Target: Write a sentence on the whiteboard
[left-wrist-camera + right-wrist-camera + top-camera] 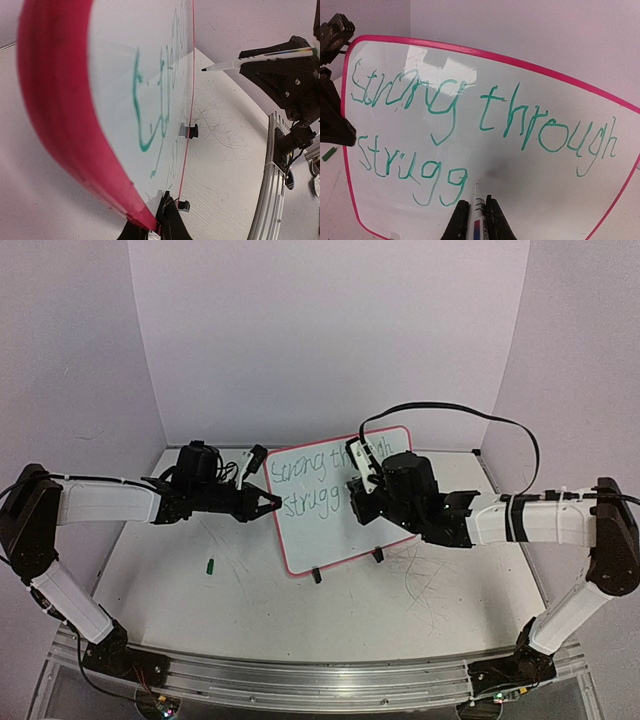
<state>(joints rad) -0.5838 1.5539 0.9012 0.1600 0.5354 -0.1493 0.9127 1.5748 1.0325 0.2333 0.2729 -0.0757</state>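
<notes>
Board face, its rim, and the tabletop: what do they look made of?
Whiteboard face: glossy and smooth, likely a coated dry-erase laminate or plastic; it mirrors a bright patch of light. Rim: pink-red, looks like moulded plastic, smooth with a soft sheen. Tabletop: matte white, probably laminate or painted board; it shows grey scribbles and scuffs, no glare.

Whiteboard (335, 535): rect., white, rounded corners, thin pink-red rim. Propped tilted on two small black clip feet on worktop (450, 590), mid-worktop, bottom edge askew, left corner nearer.

Sentence (305, 472): thin green handwriting, two lines, starts at board's upper left. Top line reads "Strong through", spans nearly full width. Lower line reads "Strugg" only, unfinished. Rest of lower board blank white.
</notes>
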